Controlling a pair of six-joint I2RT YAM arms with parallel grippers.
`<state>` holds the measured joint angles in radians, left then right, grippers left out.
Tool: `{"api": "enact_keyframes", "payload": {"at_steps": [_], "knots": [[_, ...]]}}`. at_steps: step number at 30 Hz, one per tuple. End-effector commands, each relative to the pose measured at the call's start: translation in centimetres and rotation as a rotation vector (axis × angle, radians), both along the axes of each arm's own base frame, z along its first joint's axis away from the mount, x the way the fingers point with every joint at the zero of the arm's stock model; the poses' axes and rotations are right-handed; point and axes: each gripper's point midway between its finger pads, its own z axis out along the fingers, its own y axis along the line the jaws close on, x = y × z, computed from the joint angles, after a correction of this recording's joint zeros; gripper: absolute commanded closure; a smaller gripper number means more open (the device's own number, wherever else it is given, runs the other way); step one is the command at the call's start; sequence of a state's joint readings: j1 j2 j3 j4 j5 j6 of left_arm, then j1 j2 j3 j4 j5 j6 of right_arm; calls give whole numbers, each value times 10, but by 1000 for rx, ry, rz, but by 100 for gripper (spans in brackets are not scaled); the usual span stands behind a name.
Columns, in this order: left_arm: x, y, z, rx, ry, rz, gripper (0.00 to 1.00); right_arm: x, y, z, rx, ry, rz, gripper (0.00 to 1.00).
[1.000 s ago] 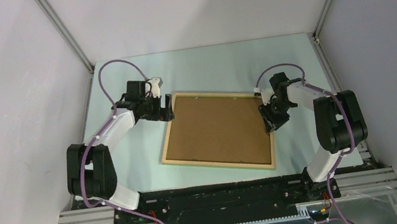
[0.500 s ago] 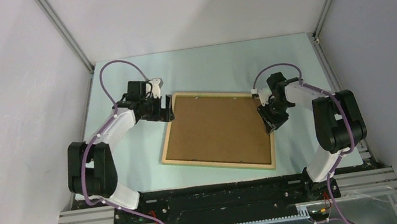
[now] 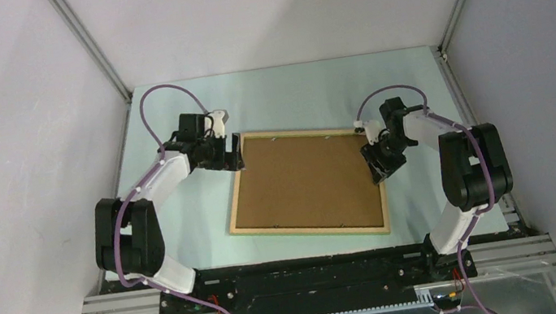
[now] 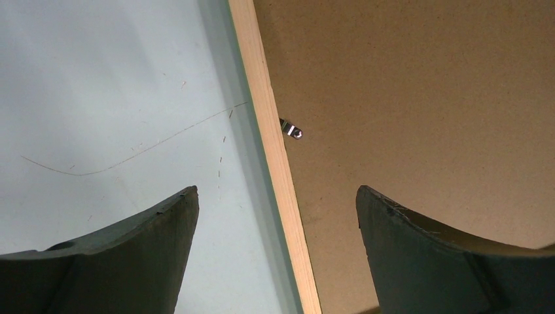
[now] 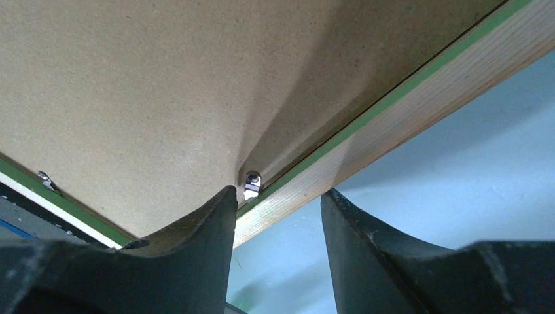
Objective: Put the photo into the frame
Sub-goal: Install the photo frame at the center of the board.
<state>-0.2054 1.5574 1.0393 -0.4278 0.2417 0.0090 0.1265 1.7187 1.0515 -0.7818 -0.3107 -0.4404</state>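
Observation:
The frame (image 3: 310,231) lies face down mid-table, pale wood up, with a brown backing board (image 3: 307,179) set inside it. The photo is hidden. My left gripper (image 3: 236,153) is open at the frame's far left corner. In the left wrist view it (image 4: 276,191) straddles the left rail (image 4: 271,150) beside a small metal clip (image 4: 291,129). My right gripper (image 3: 379,167) is open at the right rail. In the right wrist view it (image 5: 277,193) has one finger over the board (image 5: 163,85) by a clip (image 5: 251,183) and the other outside the rail (image 5: 406,111).
The pale green table mat (image 3: 290,93) lies under everything. Grey enclosure walls and metal posts (image 3: 91,48) bound the table left, right and behind. Purple cables (image 3: 159,95) loop above both wrists.
The frame has turned slightly on the mat. My right gripper has shifted a little farther along the right rail. My left gripper has barely moved.

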Motion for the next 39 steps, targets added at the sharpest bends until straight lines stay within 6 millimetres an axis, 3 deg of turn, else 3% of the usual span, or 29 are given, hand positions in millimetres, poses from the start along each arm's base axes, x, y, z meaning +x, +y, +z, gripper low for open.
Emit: {"api": "enact_keyframes", "payload": {"at_steps": [1,6,17,26,33,39], "knots": [[8,1,6,14,-45,-8,6,17,6,16,62,-50,-18,44],[9,1,9,13,-53,-3,6,24,3,22,76,-59,-67,38],[10,7,16,33,-73,6,5,22,1,23,70,-53,-72,38],[11,14,22,70,-105,-1,0,23,12,65,92,-188,-22,35],[4,25,22,123,-126,-3,0,7,46,102,95,-349,131,31],[-6,37,29,185,-155,-28,0,-24,89,115,122,-385,295,29]]}}
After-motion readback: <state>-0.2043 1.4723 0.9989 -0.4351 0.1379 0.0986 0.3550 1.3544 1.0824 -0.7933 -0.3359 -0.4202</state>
